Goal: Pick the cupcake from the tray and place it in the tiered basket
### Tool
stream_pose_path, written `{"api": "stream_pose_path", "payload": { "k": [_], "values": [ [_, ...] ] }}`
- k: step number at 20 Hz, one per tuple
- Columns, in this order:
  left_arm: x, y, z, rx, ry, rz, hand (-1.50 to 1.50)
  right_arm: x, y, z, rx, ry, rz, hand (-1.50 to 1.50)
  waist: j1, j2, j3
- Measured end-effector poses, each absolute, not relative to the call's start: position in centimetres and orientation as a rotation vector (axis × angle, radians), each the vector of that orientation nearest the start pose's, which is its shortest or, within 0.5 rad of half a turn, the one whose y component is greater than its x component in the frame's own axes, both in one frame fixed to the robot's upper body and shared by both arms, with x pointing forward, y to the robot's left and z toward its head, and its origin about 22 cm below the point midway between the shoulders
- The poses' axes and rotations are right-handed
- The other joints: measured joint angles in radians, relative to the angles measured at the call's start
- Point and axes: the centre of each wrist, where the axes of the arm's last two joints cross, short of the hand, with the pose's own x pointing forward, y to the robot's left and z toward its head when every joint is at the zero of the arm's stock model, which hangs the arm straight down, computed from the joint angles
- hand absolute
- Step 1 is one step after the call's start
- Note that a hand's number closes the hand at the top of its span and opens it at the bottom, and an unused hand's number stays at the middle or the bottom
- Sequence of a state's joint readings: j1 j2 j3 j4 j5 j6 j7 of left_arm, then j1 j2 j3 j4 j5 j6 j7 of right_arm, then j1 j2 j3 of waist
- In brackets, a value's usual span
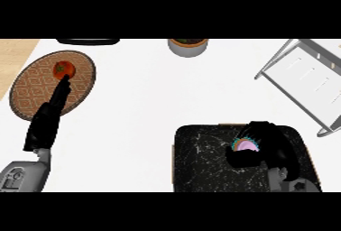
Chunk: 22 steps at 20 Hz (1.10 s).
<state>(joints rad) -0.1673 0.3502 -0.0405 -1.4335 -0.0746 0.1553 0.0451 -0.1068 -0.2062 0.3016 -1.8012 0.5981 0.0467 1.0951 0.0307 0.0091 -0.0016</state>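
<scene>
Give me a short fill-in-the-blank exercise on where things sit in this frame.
1. The cupcake sits over the black ____, with the right robot hand curled round it.
2. The red tomato lies on the round woven ____.
3. The wire tiered basket stands at the counter's ____ side in this view.
4. The left robot hand stretches with straight fingers toward the ____.

Missing words: tray; mat; right; tomato.
</scene>
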Motion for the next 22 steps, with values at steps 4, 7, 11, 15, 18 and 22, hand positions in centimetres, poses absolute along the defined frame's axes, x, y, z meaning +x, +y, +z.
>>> {"api": "stream_pose_path", "payload": {
  "k": [4,7,11,15,18,22],
  "values": [
    [28.9,28.4,4.0,0.381,-1.586,-0.283,0.00,28.8,-19.3,9.2,-0.880,-0.881,0.359,1.50,0.050,0.020,-0.001],
    [29.4,27.9,4.4,0.370,-1.598,-0.299,0.00,31.6,-19.8,11.3,-1.027,-0.942,0.254,1.50,0.072,0.027,-0.002],
    [29.7,27.1,4.5,0.352,-1.603,-0.316,0.00,35.0,-20.4,15.1,-1.251,-1.019,0.141,1.50,0.090,0.029,-0.004],
    [30.1,26.5,4.6,0.345,-1.605,-0.322,0.00,37.8,-20.0,18.7,-1.441,-1.065,0.052,1.50,0.096,0.027,-0.004],
    [30.2,26.3,4.5,0.347,-1.598,-0.318,0.00,39.9,-19.4,21.1,-1.558,-1.062,0.011,1.50,0.093,0.024,-0.003],
    [30.1,26.7,4.2,0.357,-1.587,-0.308,0.00,42.4,-19.0,23.6,-1.670,-1.000,0.008,1.50,0.079,0.018,-0.002]
  ]
}}
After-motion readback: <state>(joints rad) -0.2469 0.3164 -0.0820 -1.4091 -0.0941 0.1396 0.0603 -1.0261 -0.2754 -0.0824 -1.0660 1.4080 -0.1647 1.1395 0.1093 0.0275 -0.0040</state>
